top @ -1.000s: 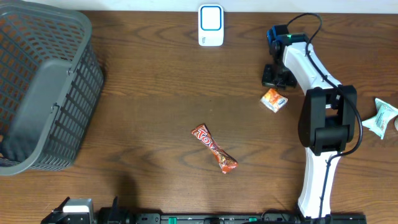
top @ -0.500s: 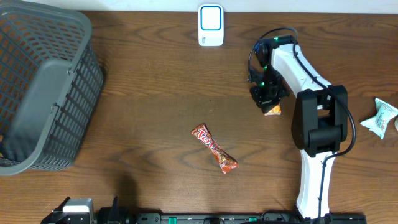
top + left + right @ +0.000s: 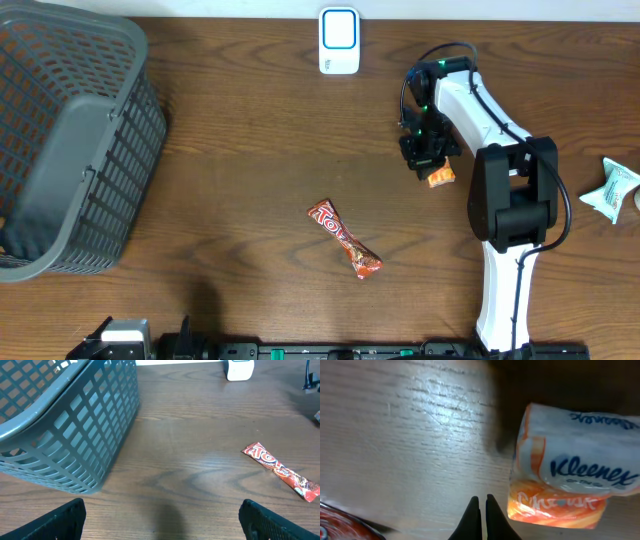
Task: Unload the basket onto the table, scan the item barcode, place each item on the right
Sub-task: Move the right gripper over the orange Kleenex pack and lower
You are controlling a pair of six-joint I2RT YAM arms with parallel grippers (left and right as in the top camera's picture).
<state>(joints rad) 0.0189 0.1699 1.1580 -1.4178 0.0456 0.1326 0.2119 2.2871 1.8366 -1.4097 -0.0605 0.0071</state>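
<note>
Your tissue pack (image 3: 441,177) (orange and white, Kleenex print) lies flat on the table (image 3: 250,150), right of centre. From overhead it's half tucked under the right gripper (image 3: 481,497). On the right wrist camera you'll see that gripper's fingers pressed together, with the tips just beside the pack's left edge and not around it. Can't tell if they touch it.

The scanner (image 3: 339,41) sits at the far edge, well apart from the pack. The candy bar (image 3: 344,239) lies diagonally mid-table. A green-white packet (image 3: 612,189) is at the right edge, and the grey basket (image 3: 110,170) fills the far left.

The left gripper (image 3: 162,505) is high at the near edge, its fingers (image 3: 60,522) spread wide with nothing between them.

The surface is dark brown wood grain with a dull sheen. There's a pale strip along the far edge and a black rail along the near edge.
</note>
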